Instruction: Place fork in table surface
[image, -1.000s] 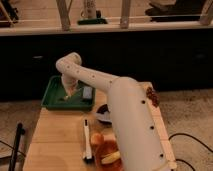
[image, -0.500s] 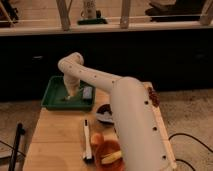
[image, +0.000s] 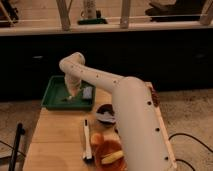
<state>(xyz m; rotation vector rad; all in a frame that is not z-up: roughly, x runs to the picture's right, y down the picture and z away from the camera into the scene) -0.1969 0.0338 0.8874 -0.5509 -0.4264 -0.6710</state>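
My gripper (image: 71, 93) hangs from the white arm, which reaches forward over the table, and it is above the green tray (image: 52, 98) at the table's far end. A small pale slim piece, which looks like the fork (image: 67, 99), is at the gripper's tip. I cannot tell whether it is held. The light tan wooden table surface (image: 55, 140) stretches from the tray toward the camera.
A small grey-blue object (image: 88, 92) lies in the tray's right part. On the table are a black bowl (image: 105, 114), a long white-handled black-tipped utensil (image: 86, 137), orange and yellow items (image: 107, 152) and a brown item (image: 152, 95) at the right edge.
The gripper has shifted slightly to the right over the tray. Everything else stays put.
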